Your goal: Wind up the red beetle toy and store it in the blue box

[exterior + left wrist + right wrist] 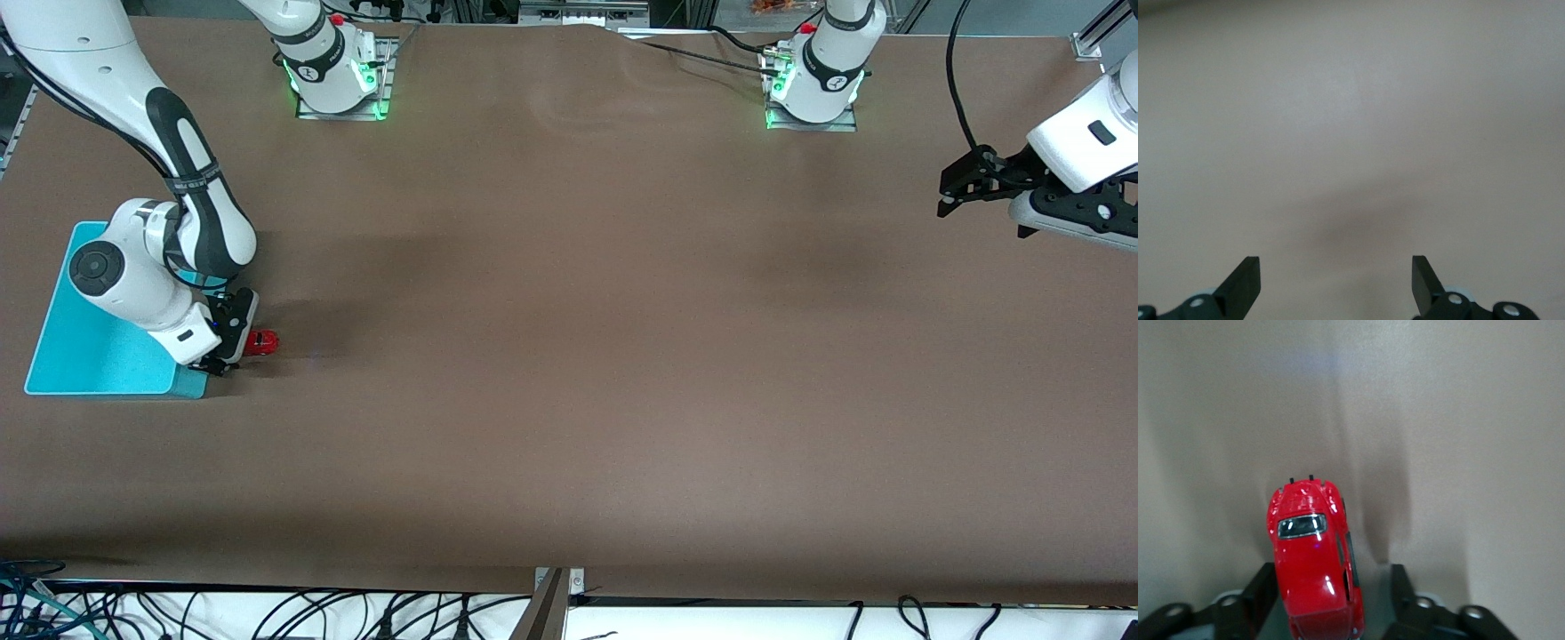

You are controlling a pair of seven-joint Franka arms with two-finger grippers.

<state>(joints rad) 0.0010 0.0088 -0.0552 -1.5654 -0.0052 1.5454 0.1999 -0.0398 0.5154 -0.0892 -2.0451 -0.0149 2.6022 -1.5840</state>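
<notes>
We find the toy (1313, 553) on the table (569, 373), not in the box (98, 356). In the front view it is in the middle band of the frame at the right arm's end, just beside the box's lower corner, on the side toward the left arm. The right gripper (238, 348) is down at table level around it, and the relation that matters is clear in the right wrist view. The toy's long axis runs flat along the table between the downward-pointing fingers, at right angles to them, so the two fingers flank its long sides and its rounded end pokes out sideways from between them. It is not centred between them. One finger (1261, 590) lies against the toy's flank, or very nearly, while the other stands a little apart with bare table showing in the gap. We therefore read the fingers as drawn in around the toy but not yet clamped on it. We judge that a squeeze from here would nudge the toy sideways before it seats. The winding pull would then run along that same long axis. The left gripper (965, 187) waits in the air near the upper edge of the frame, well apart from the toy, its fingers (1245, 283) spread wide over bare table, so the right arm is plainly the nearer.
</notes>
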